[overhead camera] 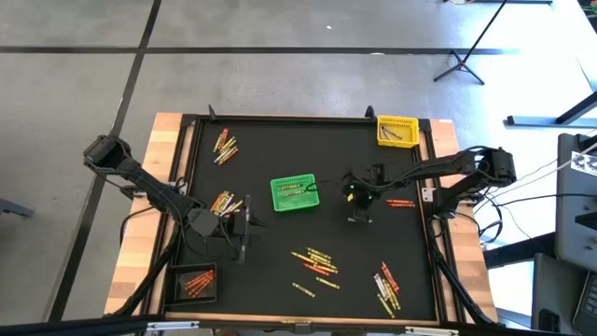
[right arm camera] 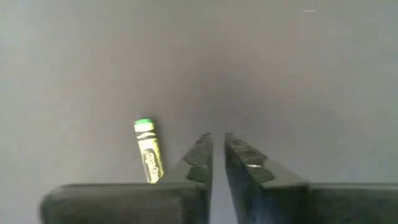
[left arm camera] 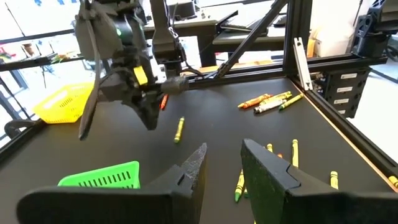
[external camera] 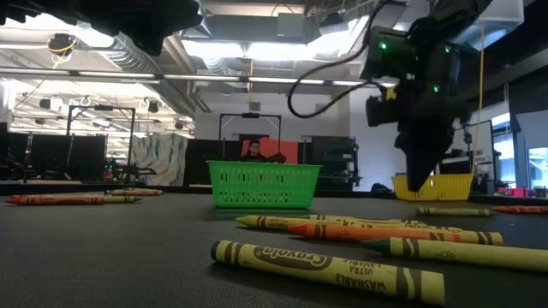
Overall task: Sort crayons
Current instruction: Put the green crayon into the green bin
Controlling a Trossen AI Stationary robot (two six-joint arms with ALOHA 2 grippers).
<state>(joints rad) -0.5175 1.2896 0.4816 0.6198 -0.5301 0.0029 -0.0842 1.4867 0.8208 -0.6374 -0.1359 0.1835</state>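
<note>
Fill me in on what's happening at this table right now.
Two robot arms are sorting crayons on a black table. The right gripper hangs just right of the green basket, jaws barely parted with nothing between them; one green crayon lies beside its fingers. The left gripper waits part open and empty near the table's left side. The green basket, yellow basket and black tray each hold some crayons, but loose crayons are scattered across the mat.

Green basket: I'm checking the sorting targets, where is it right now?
In the high view the green basket sits near the mat's centre, between the left gripper and right gripper.
</note>
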